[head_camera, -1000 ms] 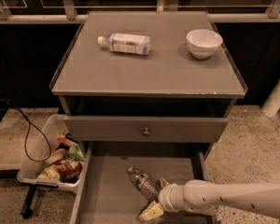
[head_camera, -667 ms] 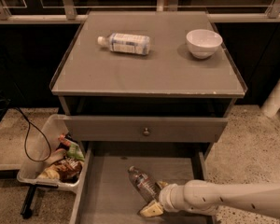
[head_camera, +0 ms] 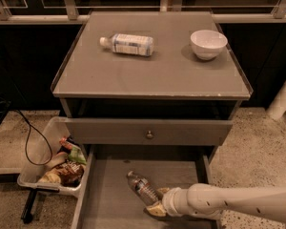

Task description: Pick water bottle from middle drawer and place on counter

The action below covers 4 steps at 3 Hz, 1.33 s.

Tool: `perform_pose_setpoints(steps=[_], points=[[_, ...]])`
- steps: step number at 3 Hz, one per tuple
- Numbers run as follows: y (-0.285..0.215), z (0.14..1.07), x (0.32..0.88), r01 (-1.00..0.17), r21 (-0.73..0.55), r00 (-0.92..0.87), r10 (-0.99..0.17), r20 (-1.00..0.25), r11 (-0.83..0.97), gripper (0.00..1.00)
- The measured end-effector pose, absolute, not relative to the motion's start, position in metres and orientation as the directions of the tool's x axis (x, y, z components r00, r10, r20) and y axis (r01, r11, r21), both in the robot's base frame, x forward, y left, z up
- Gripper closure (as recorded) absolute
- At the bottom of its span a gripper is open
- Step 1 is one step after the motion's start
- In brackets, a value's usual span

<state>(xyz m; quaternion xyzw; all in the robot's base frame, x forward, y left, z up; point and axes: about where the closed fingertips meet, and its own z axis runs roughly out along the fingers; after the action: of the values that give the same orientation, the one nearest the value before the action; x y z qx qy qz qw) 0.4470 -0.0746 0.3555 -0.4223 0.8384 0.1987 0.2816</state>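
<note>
The water bottle [head_camera: 141, 187] lies on its side on the floor of the open middle drawer [head_camera: 107, 194], cap toward the back left. My gripper [head_camera: 158, 202] reaches in from the right on a white arm and sits at the bottle's lower end, its yellowish fingertips [head_camera: 155, 209] right at the bottle's base. The counter [head_camera: 152, 70] is the grey top of the cabinet above.
A fatter bottle with a white-and-blue label [head_camera: 127, 44] lies on the counter's back left, a white bowl [head_camera: 208, 43] at back right. A drawer front with a round knob [head_camera: 149, 134] stands above the open drawer. A clear bin of snacks [head_camera: 55, 163] sits left on the floor, with a black cable [head_camera: 31, 137].
The gripper has barely moved but is closing at the bottle's base. The bottle has shifted slightly to the left.
</note>
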Motion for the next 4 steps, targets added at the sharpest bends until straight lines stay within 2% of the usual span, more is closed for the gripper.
perform_pose_setpoints(steps=[1,2,4], points=[[-0.072,0.358,0.445,-0.83,0.101,-0.477,-0.604,-0.638,0.549,0.89],[-0.079,0.382,0.439,-0.854,0.094,-0.44,-0.612,-0.657,0.512,1.0],[-0.13,0.479,0.419,-0.902,0.029,-0.314,-0.61,-0.728,0.43,1.0]])
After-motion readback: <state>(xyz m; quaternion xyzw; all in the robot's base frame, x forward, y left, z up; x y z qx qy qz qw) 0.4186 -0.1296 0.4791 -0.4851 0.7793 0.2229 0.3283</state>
